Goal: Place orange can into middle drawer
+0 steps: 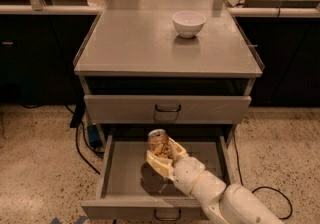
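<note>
Below the worktop's [150, 43] front edge the drawer [122, 180] stands pulled well out, its grey floor bare along the left side. Over its middle the can [158, 141] is upright, silver top up, clasped low on its sides by the pale fingers of the end effector [161, 152]. A shadow lies on the drawer floor beneath, so I judge the can is held above the floor and not resting on it, though I cannot rule out contact. The arm [210, 188] reaches in from the lower right, over the drawer's front right corner. The upper drawer [200, 110] is shut, and the bowl [188, 23] sits near the worktop's back edge, right of centre, well apart from the can. The step in hand looks like the placing itself, with the release not yet made. The next move calls for lowering the can straight down until its base meets the floor, then parting the fingers and lifting clear without tipping it.
</note>
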You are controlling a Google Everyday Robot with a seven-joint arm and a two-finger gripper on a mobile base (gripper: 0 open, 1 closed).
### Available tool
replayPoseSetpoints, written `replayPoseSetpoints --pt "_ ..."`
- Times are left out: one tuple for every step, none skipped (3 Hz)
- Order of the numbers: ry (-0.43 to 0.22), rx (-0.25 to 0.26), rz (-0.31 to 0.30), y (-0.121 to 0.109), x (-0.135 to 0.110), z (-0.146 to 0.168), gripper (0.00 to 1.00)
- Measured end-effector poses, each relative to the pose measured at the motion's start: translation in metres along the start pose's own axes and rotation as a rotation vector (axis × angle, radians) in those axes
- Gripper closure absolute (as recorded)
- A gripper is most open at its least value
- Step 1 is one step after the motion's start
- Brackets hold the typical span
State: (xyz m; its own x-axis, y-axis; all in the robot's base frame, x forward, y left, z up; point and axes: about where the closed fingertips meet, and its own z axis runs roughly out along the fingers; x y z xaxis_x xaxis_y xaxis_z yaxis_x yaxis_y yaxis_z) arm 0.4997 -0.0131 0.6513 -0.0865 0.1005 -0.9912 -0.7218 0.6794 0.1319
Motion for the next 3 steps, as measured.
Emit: replayPoseSetpoints --pt "0.071 -0.029 0.000 -0.001 0.017 0.005 1.00" --pt "0.218 0.000 0.028 -0.025 0.055 0.007 1.00" --pt "0.217 0.000 0.028 -0.025 0.055 0.007 1.00"
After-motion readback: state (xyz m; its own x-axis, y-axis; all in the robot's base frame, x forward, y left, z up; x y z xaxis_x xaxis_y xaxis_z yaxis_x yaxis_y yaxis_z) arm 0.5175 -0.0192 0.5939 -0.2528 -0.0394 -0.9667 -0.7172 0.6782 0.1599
